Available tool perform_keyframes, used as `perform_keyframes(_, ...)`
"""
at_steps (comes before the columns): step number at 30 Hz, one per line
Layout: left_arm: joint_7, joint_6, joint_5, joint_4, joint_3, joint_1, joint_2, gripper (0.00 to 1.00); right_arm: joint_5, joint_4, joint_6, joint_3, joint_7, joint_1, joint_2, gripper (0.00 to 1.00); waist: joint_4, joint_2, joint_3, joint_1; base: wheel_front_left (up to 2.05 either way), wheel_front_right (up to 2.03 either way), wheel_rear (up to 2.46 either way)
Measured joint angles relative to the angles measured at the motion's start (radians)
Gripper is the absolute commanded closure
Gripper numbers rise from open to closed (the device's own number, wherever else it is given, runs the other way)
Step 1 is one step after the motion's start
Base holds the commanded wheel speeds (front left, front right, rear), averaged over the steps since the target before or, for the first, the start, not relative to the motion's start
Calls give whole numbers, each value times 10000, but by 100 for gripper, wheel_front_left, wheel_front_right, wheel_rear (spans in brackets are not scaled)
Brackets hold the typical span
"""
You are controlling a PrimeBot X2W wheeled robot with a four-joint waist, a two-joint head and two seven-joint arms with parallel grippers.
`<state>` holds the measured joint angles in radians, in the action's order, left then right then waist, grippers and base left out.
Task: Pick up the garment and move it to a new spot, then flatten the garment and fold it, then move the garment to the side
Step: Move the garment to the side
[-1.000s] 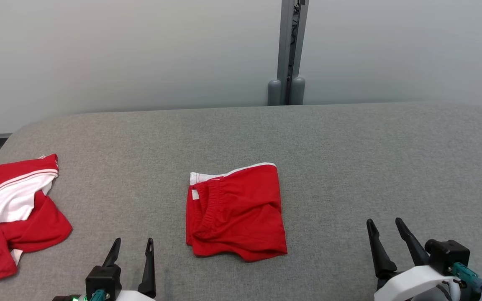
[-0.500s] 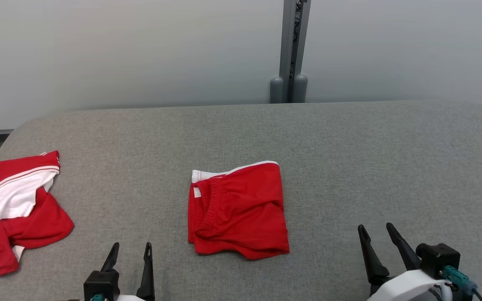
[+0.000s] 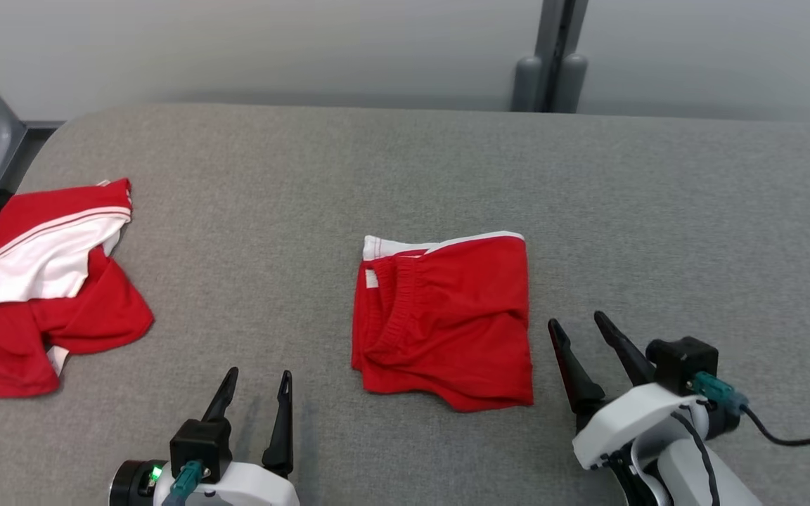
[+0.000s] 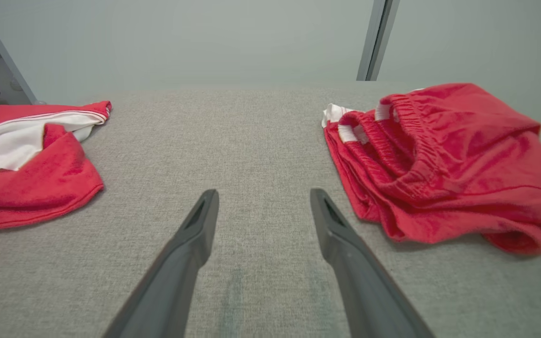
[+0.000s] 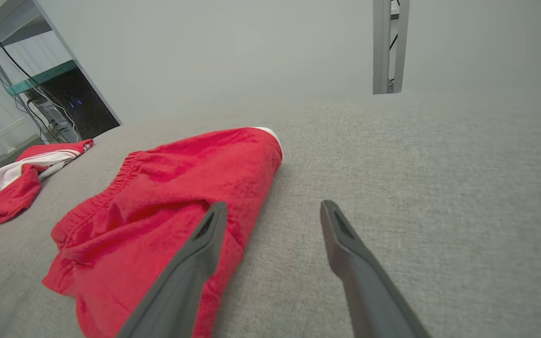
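Folded red garment (image 3: 444,320) lies mid-table between two open grippers.
The garment, elastic-waisted with white trim, rests on the grey table (image 3: 306,161); a small white tag (image 3: 371,279) at its left waistband is too small to read; the left gripper (image 3: 259,372) sits near and to its left, jaws apart, holding nothing; the right gripper (image 3: 575,319) sits just beside its right edge, jaws apart, empty; a crumpled red-and-white cloth (image 3: 46,281) lies at the table's left edge, well apart.

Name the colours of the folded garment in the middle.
Red folded garment with a white far edge; best in head view.
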<state>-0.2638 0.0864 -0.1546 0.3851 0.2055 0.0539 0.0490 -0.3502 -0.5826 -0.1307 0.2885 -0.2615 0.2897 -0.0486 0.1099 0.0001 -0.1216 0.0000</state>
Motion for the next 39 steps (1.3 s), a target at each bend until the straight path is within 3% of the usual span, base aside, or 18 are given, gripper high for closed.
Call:
perform_keyframes(12,0,174,-376,27,443,384,0,0,-932,-2017,0,1081,-2,1751,10,0,1171,0,-958,0,0,0,0)
perform_keyframes(13,0,194,-385,27,456,390,-2,0,-1001,-2171,0,1195,-2,1847,12,5,1222,0,-1001,0,0,0,0)
perform_keyframes(15,0,207,-397,19,456,410,-2,0,-1160,-2328,0,1371,-2,2026,10,100,1265,0,-1064,0,0,0,0)
perform_keyframes(20,0,198,-313,23,412,429,0,0,-1244,-2196,0,1248,-2,2108,31,100,1013,0,-1026,0,0,0,0)
perform_keyframes(26,0,10,-79,40,385,467,0,0,-1229,-1925,-2,999,-2,1702,19,100,191,0,-811,0,0,0,0)
perform_keyframes(34,0,-253,157,48,686,737,-2,0,-1312,-1760,-2,1022,-2,1332,13,100,-1658,0,-523,0,0,0,0)
perform_keyframes(35,-4,-324,221,31,796,881,-4,0,-1325,-1733,-2,997,-2,1288,15,100,-2193,0,-482,-1,0,0,0)
perform_keyframes(39,-4,-418,316,38,947,998,-8,0,-1383,-1634,0,1035,-2,1227,-4,100,-3251,0,-445,0,0,0,0)
